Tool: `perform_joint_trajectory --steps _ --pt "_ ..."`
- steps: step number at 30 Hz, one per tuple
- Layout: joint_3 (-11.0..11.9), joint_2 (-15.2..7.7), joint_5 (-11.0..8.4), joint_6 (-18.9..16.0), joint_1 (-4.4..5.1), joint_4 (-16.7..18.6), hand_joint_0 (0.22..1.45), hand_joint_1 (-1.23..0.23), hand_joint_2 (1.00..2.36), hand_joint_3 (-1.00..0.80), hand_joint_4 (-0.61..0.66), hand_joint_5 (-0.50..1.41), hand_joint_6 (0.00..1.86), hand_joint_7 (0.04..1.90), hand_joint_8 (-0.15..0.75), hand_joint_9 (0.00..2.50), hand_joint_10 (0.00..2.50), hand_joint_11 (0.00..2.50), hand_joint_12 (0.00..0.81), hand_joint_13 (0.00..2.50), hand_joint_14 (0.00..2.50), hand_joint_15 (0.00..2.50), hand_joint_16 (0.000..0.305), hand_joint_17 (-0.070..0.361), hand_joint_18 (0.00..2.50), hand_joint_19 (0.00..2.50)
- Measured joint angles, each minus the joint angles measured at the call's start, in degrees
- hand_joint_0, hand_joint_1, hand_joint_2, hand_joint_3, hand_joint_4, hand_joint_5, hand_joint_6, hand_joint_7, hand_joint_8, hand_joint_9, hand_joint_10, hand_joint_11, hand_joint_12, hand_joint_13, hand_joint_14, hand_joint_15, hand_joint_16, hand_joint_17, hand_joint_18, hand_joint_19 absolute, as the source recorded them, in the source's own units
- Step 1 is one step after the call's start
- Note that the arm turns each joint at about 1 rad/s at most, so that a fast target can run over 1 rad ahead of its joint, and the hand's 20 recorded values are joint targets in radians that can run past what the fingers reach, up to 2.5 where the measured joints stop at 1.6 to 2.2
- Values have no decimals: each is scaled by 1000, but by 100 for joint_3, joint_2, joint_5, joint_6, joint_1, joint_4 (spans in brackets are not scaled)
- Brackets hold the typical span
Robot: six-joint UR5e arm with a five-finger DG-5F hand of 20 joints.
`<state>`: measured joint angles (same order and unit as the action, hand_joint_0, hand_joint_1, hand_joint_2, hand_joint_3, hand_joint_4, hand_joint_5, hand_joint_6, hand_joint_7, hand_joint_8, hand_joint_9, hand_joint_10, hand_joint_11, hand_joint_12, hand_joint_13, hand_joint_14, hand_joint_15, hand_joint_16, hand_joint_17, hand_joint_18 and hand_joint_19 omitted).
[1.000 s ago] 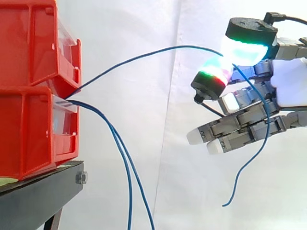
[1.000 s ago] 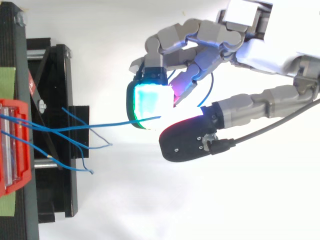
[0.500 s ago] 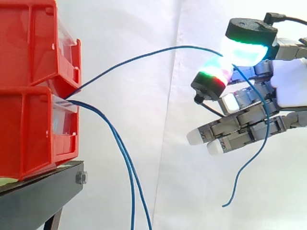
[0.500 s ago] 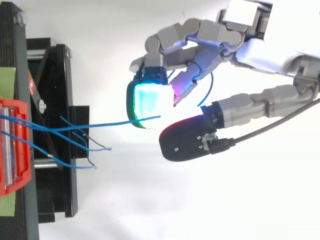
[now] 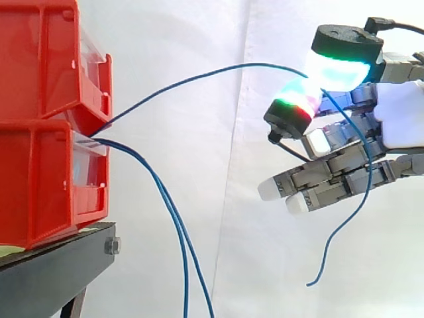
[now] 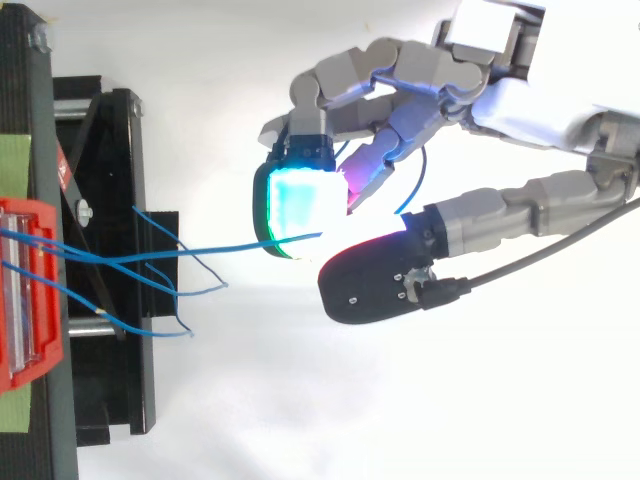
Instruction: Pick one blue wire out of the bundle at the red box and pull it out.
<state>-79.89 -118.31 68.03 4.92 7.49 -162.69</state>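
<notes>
Two red bins [image 5: 46,126] are stacked at the left on a black stand [image 5: 59,265]. One blue wire [image 5: 199,76] leaves the gap between them, arcs up to the right and passes between the glowing pads [image 5: 301,99] of my hand [image 5: 404,112]. The hand holds this wire, well clear of the bins. The wire's free tail [image 5: 338,232] hangs down past the lower fingers. In the top view the same wire [image 6: 200,250] runs from the red box [image 6: 30,290] to the cyan pad [image 6: 295,205] of the hand [image 6: 530,100].
Other blue wires [image 5: 175,245] droop from the lower bin toward the floor; their loose ends [image 6: 170,300] spread over the black stand [image 6: 110,270]. A white curtain [image 5: 218,165] hangs behind. A green strip [image 6: 15,160] lies by the red box.
My hand and the pinched wire stay in place. The loose wire ends hanging from the bin sway slightly.
</notes>
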Motion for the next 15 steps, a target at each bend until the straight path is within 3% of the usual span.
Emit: perform_joint_trajectory --steps 15 --pt "0 -1 0 0 2 0 586 -862 1007 -81 27 -72 846 1228 293 897 15 491 409 424 5 136 70 158 254 139"
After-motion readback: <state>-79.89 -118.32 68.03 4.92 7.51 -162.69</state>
